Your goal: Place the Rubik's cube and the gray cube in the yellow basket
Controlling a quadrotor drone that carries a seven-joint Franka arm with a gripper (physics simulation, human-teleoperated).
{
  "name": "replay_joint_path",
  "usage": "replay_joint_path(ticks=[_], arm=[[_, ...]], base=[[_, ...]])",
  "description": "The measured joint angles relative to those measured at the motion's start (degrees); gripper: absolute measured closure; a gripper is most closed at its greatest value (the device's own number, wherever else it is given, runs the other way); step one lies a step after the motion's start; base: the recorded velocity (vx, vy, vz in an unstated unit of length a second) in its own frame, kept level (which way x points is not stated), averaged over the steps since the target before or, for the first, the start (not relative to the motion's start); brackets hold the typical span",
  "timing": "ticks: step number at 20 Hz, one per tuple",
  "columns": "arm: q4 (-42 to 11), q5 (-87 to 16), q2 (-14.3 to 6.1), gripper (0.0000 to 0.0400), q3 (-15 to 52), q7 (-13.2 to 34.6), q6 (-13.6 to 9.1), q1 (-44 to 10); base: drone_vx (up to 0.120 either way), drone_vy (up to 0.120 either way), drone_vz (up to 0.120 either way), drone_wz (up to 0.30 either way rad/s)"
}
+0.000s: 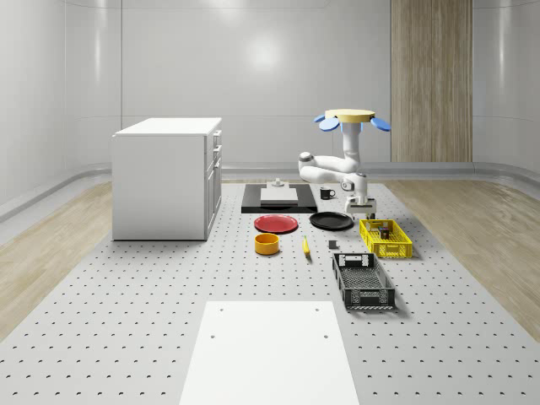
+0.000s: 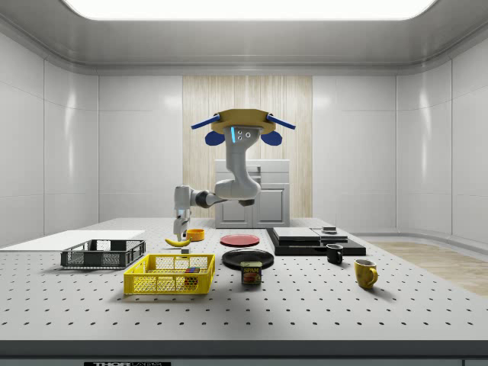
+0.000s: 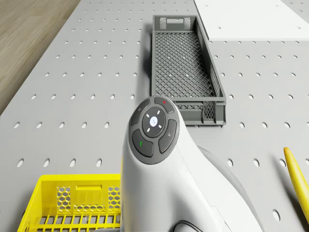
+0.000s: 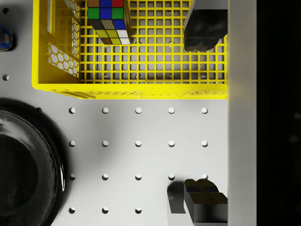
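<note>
Evidently half the job is settled: the Rubik's cube (image 4: 109, 21) sits inside the yellow basket (image 4: 129, 89), against one end wall, resting on the mesh floor.

Reading the whole-scene view from its left, the first thing that matters is the banana (image 1: 305, 246), lying on the perforated table (image 1: 126, 321). Just to its right stands the gray cube (image 1: 332, 245), alone on the table, between the banana and the basket and touching neither. Right of that again is the gripper (image 1: 361, 205), hanging at the far end of the basket, with the drone (image 1: 352, 118) hovering above it.

The gripper's two fingers (image 4: 204, 28) stand wide apart with nothing between them. In the wrist view one fingertip is over the basket's mesh and the other over bare table beside the black plate (image 4: 23, 165).

The gray cube therefore lies off to the whole-scene view's left of the gripper and nearer that camera, low on the table, near but not beneath the fingers.

The gray cube looks small, rigid and flat-sided, and probably light. A pinch from above across two opposite faces, taken low and centred, should hold it. Its smooth faces could slip if it is caught on a corner. The banana beside it leaves less room on that side.
</note>
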Motion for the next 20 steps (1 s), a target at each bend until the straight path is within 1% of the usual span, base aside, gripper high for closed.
replay_joint_path(ticks=[2, 6, 9, 17, 20], arm=[[0.0, 0.0, 0.0, 0.0, 0.0, 0.0, 0.0, 0.0], [0.0, 0.0, -0.1, 0.0, 0.0, 0.0, 0.1, 0.0], [0.0, 0.0, -0.1, 0.0, 0.0, 0.0, 0.1, 0.0], [0.0, 0.1, -0.2, 0.0, 0.0, 0.0, 0.2, 0.0], [0.0, 0.1, -0.2, 0.0, 0.0, 0.0, 0.2, 0.0]], base=[[0.0, -0.12, 0.0, 0.0], [0.0, -0.12, -0.11, 0.0], [0.0, -0.12, -0.013, 0.0], [0.0, -0.12, -0.12, 0.0], [0.0, -0.12, 0.0, 0.0]])
